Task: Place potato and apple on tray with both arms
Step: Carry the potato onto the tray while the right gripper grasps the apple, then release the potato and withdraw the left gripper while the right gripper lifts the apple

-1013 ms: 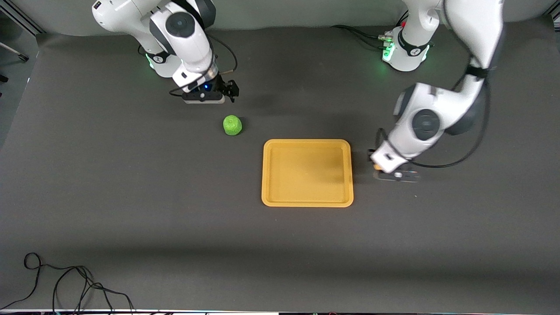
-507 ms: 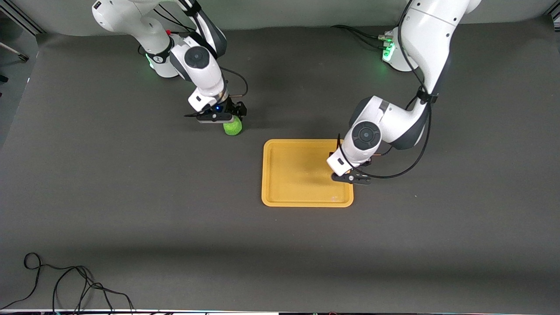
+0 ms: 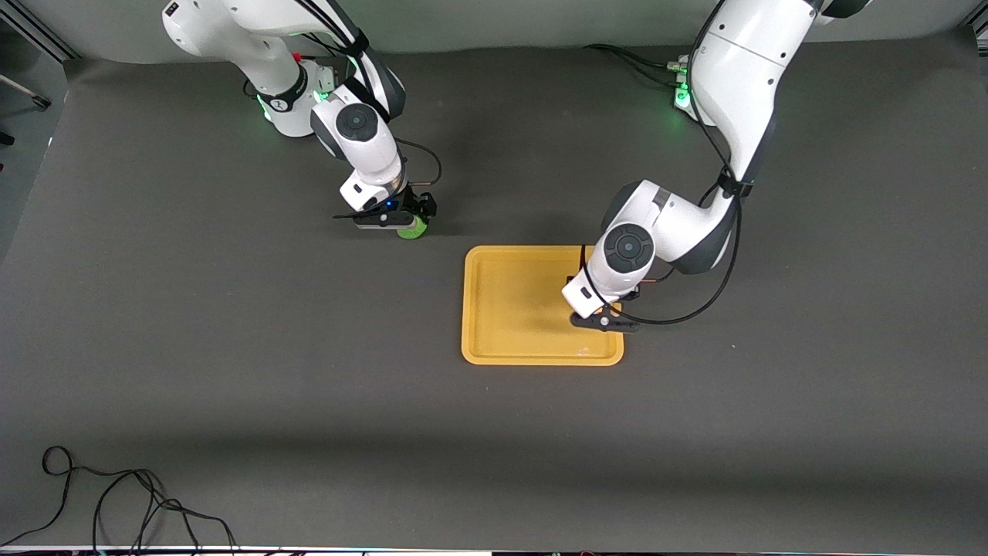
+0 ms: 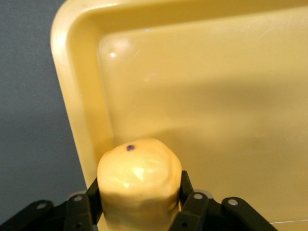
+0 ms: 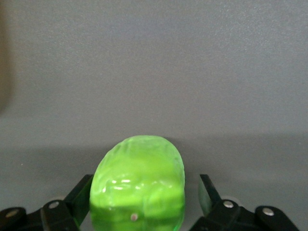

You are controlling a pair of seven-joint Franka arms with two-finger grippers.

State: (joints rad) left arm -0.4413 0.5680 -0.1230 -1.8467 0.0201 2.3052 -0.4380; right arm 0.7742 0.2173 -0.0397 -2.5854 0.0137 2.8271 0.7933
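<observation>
The yellow-tan potato [image 4: 139, 180] is gripped between the black fingers of my left gripper [image 4: 140, 190]. In the front view my left gripper [image 3: 607, 309] is low over the yellow-orange tray [image 3: 509, 309], at the tray's corner toward the left arm's end, and the wrist hides the potato. The tray's floor and rim [image 4: 216, 96] fill the left wrist view. The bright green apple [image 3: 415, 229] lies on the dark table. My right gripper [image 3: 413, 216] is down around the apple [image 5: 139, 185], open, with one finger [image 5: 208, 192] standing clear of it.
The dark grey mat [image 3: 231, 347] covers the table. A black cable [image 3: 116, 502] lies coiled at the corner nearest the front camera, toward the right arm's end.
My right gripper has come down from above the apple to straddle it. My left gripper has carried the potato from beside the tray to over the tray's corner.
</observation>
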